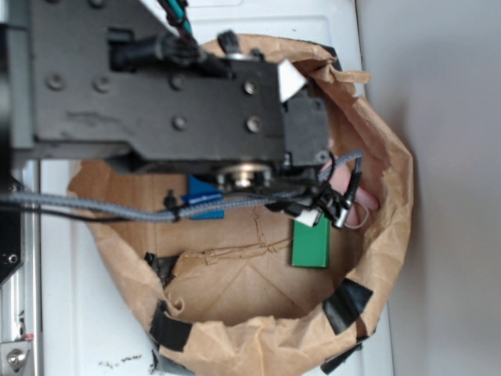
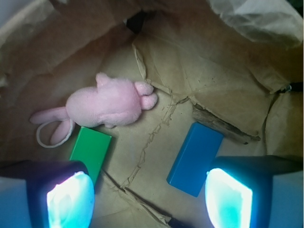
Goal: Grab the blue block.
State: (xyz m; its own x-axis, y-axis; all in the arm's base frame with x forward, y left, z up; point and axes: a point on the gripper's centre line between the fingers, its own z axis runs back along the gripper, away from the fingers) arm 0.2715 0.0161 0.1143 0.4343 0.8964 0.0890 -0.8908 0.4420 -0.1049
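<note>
Blue block (image 2: 194, 159) flat on the brown paper bag (image 2: 213, 71) floor, just ahead of the right finger pad (image 2: 228, 199), not held. Claw (image 2: 147, 202) spread wide, nothing between the pads. Plain bright blue, rectangular, angled. Green block (image 2: 90, 149) toward the left pad, touching pink plush toy (image 2: 109, 102).

A white surface (image 1: 86, 313) lies under a crumpled brown paper bag (image 1: 391, 180) — black tape (image 1: 348, 304) patches its rim. At the right stands a plain grey wall (image 1: 454, 157), softly lit.
</note>
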